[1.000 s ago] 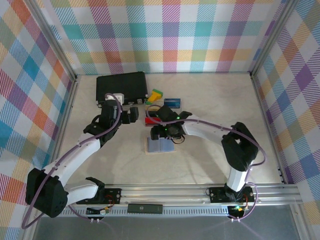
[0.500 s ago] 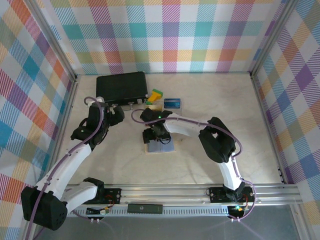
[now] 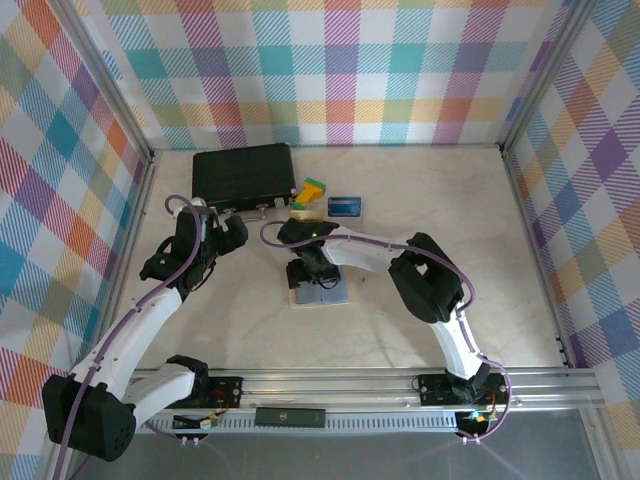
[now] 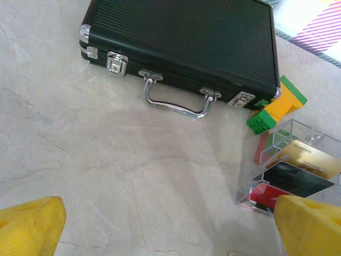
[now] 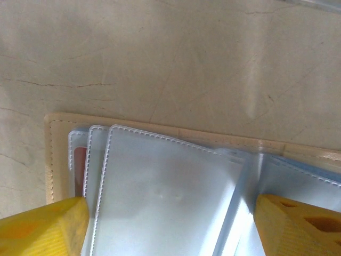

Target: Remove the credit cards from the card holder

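The card holder (image 5: 170, 186) lies flat near the middle of the table (image 3: 250, 320). It is a fan of translucent, stitched pockets on a tan backing. A reddish card (image 5: 79, 162) shows through the leftmost pocket, with only a strip of it clear. Whether the other pockets hold cards cannot be told.

The sleeves look soft, thin and slick, so the holder will likely flex and slide rather than stay put. A card inside should be stiff and light. The best hold is probably a card's edge at the pocket mouth, pinched thinly, with the backing pressed down so the holder does not lift with it.

The right gripper (image 5: 169, 213) hovers low over the pockets. Its jaws are spread wide, a yellow finger at either side, and it grips nothing. Off to the left, the left gripper (image 4: 170, 234) is spread even wider and is empty, above bare table.

Near the left gripper a clear rack (image 4: 298, 133) holds a tan card (image 4: 309, 160), a black card (image 4: 293, 178) and a red card (image 4: 264, 194), all tilted. Green and yellow blocks (image 4: 274, 106) sit just behind the rack, beside a black case (image 4: 181, 37). A blue card (image 3: 345, 205) sits propped in the rack's right part
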Motion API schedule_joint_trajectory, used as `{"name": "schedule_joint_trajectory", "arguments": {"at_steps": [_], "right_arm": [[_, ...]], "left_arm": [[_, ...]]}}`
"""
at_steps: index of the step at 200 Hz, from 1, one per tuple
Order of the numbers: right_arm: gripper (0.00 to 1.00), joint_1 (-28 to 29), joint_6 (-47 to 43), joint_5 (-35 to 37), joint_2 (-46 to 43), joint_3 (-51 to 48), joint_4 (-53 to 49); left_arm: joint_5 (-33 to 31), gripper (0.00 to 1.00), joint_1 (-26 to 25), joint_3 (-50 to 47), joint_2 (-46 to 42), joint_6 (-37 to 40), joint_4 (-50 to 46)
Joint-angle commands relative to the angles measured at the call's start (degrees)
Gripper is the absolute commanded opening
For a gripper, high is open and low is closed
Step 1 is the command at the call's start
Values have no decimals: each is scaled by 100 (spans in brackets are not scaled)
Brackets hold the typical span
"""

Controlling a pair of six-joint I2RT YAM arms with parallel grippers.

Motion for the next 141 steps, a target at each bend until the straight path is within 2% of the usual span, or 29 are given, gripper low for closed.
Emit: {"name": "schedule_joint_trajectory", "arguments": {"at_steps": [1,66,99,141], "right_arm": [[80,20,108,114,273,-4,-412],[66,5,216,175,79,-329,-240],[59,-6,279,219,-105,-503,-52],[52,-39,345,292,-342,-710,132]], "left_arm": [[51,100,77,112,-63,49,-105],[150,100,79,-154,-177,-244,-85],[653,99,77,-445,-57,-458,24],[1283,91,79,-948,99,-733,337]]}}
